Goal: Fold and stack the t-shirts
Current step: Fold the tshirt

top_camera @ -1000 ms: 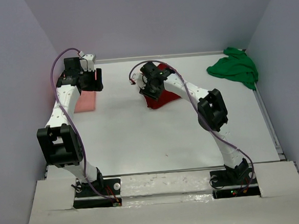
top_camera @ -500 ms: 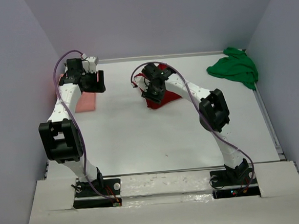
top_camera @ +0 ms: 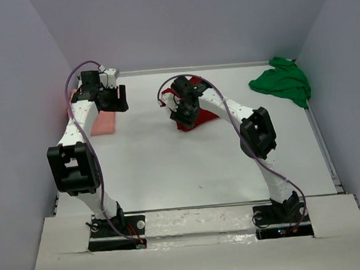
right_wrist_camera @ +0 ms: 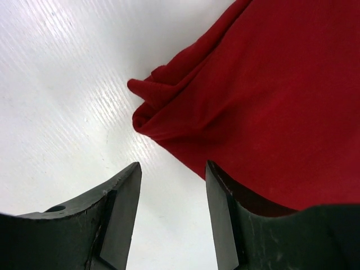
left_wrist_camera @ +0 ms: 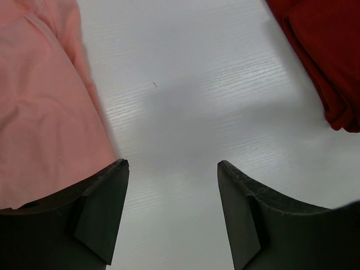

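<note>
The dark red t-shirt [top_camera: 197, 118] lies folded mid-table, and its edge [right_wrist_camera: 270, 101] fills the right wrist view. My right gripper [top_camera: 182, 114] hovers over its left edge, open, with bare table between the jaws [right_wrist_camera: 173, 169]. The salmon-pink t-shirt [top_camera: 105, 121] lies folded at the far left, also seen in the left wrist view [left_wrist_camera: 39, 112]. My left gripper [top_camera: 117, 99] is just right of it, open and empty [left_wrist_camera: 173, 166]. The bright green t-shirt [top_camera: 281, 81] lies crumpled at the far right corner.
Grey walls enclose the white table [top_camera: 188, 165] on the left, back and right. A raised lip [top_camera: 197, 209] runs along the near edge by the arm bases.
The right gripper's jaws have opened wider and it has shifted slightly right, still over the red shirt's left edge. The left gripper shifted a little right, then held still.
</note>
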Robot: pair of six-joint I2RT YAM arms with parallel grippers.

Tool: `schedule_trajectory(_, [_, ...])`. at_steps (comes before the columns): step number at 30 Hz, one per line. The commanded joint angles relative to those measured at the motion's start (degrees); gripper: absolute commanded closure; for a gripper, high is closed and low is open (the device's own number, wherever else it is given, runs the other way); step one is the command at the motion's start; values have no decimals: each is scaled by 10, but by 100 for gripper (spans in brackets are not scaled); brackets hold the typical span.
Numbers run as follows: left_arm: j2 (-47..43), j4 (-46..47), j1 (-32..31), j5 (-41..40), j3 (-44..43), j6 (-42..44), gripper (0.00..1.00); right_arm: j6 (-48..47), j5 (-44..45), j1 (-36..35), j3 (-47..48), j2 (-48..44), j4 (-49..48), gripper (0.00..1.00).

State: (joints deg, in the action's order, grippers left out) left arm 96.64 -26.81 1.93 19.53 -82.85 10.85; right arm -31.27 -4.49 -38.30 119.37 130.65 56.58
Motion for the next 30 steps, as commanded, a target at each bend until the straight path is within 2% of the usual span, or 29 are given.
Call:
schedule_trajectory(1, [-6,2,-1,9,-14,-6,27,1,-21,-10,40,-7,13,44])
schedule_trajectory(15, [-4,2,-1,8,-13,-4,27,-5,-33,-45,55,35,15,38])
schedule_trajectory(30, [-10,4,-1,5,-8,-1,27,-25,-17,-50,55,54,-6,38])
